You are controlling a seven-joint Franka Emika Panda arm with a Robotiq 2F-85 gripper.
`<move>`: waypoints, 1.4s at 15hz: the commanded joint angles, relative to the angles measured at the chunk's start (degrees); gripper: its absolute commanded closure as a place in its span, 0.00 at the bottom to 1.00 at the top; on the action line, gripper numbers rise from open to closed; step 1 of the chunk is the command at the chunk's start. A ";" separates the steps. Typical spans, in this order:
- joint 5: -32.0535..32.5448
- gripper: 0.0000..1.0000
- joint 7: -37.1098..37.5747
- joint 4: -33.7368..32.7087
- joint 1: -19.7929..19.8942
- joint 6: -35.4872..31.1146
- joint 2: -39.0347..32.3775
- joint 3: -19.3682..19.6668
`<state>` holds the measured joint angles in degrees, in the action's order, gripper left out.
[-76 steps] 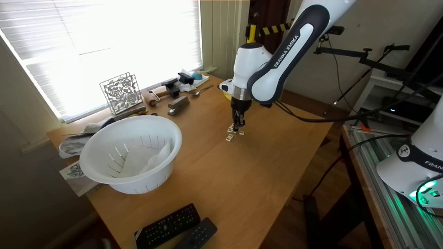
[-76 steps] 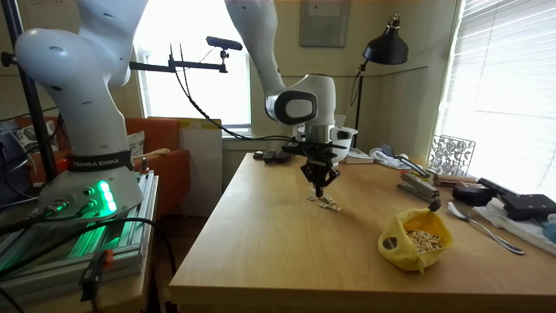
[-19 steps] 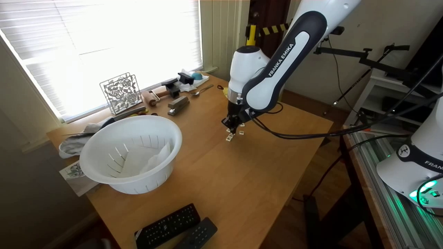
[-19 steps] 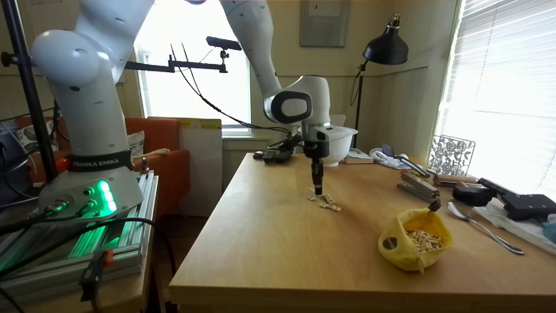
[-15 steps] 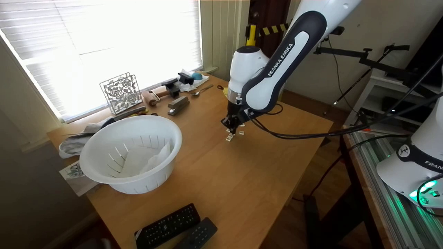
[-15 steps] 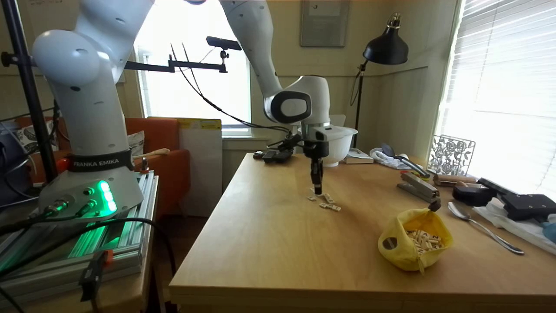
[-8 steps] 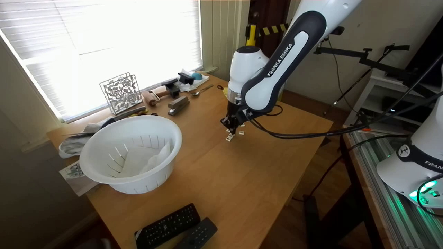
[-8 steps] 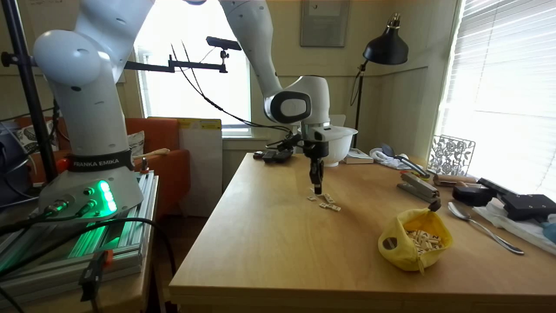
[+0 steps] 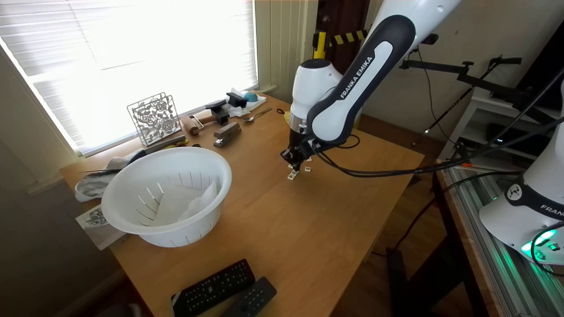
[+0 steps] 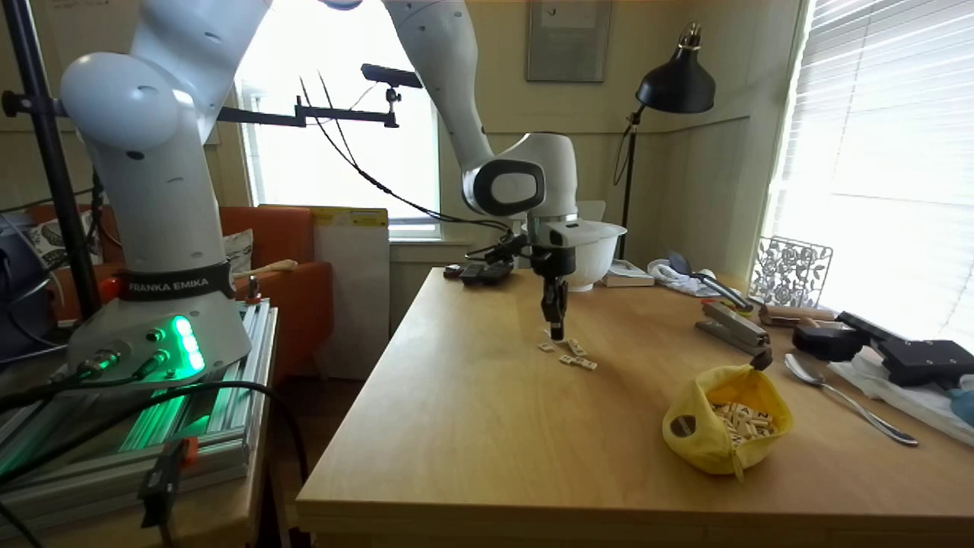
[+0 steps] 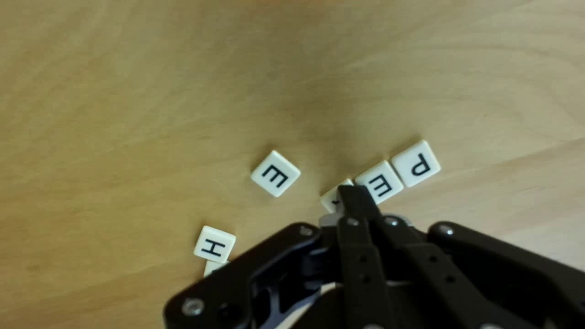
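Observation:
My gripper (image 11: 358, 194) is black and its fingertips are together. In the wrist view they lie over the joint between a partly covered white letter tile (image 11: 330, 199) and an E tile (image 11: 383, 179). I cannot tell whether they touch the tiles. A P tile (image 11: 417, 163) sits against that E tile, in line with it. A separate E tile (image 11: 275, 173) lies to the left. An H tile (image 11: 214, 244) and a mostly hidden tile (image 11: 213, 267) are lower left. In both exterior views the gripper (image 9: 296, 168) (image 10: 557, 335) points down among the tiles (image 9: 292, 175) (image 10: 584, 364).
A white slotted bowl (image 9: 176, 235) and two black remotes (image 9: 213, 288) (image 9: 253, 299) stand on the wooden table (image 9: 308, 246). A yellow bag (image 10: 704, 453) holds many tiles. A stapler (image 9: 227, 134), a spoon (image 10: 852, 401) and a metal rack (image 9: 154, 119) lie toward the window side.
Since about five seconds ago the wrist has turned and the gripper has shifted slightly toward the row of tiles. Over the last second the arm is almost still. The tiles show no clear movement.

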<state>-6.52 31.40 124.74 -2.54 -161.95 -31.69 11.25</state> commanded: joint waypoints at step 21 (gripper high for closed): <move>-1.81 1.00 -4.86 1.09 2.00 0.53 4.82 -0.02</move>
<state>-6.52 30.47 124.83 -2.96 -162.21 -28.97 13.12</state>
